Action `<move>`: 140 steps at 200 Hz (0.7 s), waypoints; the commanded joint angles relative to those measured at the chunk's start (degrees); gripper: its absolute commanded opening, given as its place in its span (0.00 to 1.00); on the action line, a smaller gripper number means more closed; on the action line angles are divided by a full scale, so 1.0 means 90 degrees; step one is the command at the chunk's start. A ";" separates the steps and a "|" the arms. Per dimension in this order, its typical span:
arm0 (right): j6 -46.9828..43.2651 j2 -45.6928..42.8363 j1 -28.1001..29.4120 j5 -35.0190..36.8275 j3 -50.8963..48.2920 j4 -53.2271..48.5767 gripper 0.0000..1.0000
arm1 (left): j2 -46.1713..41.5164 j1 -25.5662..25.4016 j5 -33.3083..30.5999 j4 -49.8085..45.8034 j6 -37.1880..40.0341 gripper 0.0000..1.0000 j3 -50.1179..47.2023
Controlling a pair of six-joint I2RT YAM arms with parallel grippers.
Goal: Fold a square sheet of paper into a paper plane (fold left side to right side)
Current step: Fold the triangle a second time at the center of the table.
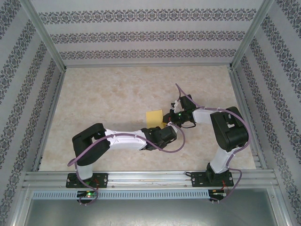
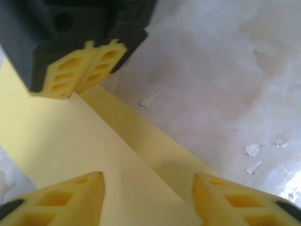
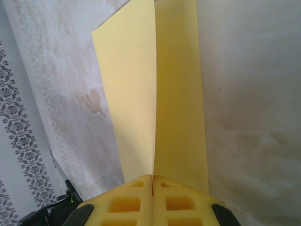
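The square sheet of paper (image 1: pixel 154 117) is yellow and lies mid-table, with one side folded partway over. Its raised flap (image 3: pixel 134 89) meets the lower layer (image 3: pixel 181 94) along a straight line that runs into my right gripper (image 3: pixel 153 181), which is shut on the flap's edge. From the left wrist view the right gripper's fingers (image 2: pixel 80 70) pinch the paper (image 2: pixel 70 136) at the top left. My left gripper (image 2: pixel 148 197) stands open just above the sheet, one fingertip over each layer and nothing between them. Both grippers (image 1: pixel 165 125) meet at the sheet's right side.
The marbled table top (image 1: pixel 113 99) stretches bare to the left and behind the sheet. Patterned walls (image 1: pixel 141 35) close in three sides, and an aluminium rail (image 1: pixel 150 179) runs along the near edge. Small white flecks (image 2: pixel 251 150) mark the surface right of the sheet.
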 commanded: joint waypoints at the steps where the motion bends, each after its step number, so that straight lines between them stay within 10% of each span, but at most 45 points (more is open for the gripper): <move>1: -0.0025 -0.0084 -0.0061 0.0048 -0.0049 -0.0082 0.00 | -0.0112 -0.0076 -0.0205 -0.0226 0.0106 0.26 0.0057; 28: -0.0074 -0.0073 -0.0066 0.0051 -0.0001 -0.0097 0.02 | -0.0179 -0.0066 -0.0043 -0.0142 0.0050 0.00 0.0000; 80: -0.0298 -0.0646 -0.0203 0.0162 0.0028 -0.0141 0.24 | -0.0548 0.0264 0.0818 -0.0008 -0.0469 0.00 -0.0179; 140: -0.0626 -0.1806 -0.0778 0.0273 -0.0856 -0.0281 0.34 | -0.0932 0.1265 0.3421 0.1004 -0.1421 0.00 -0.0828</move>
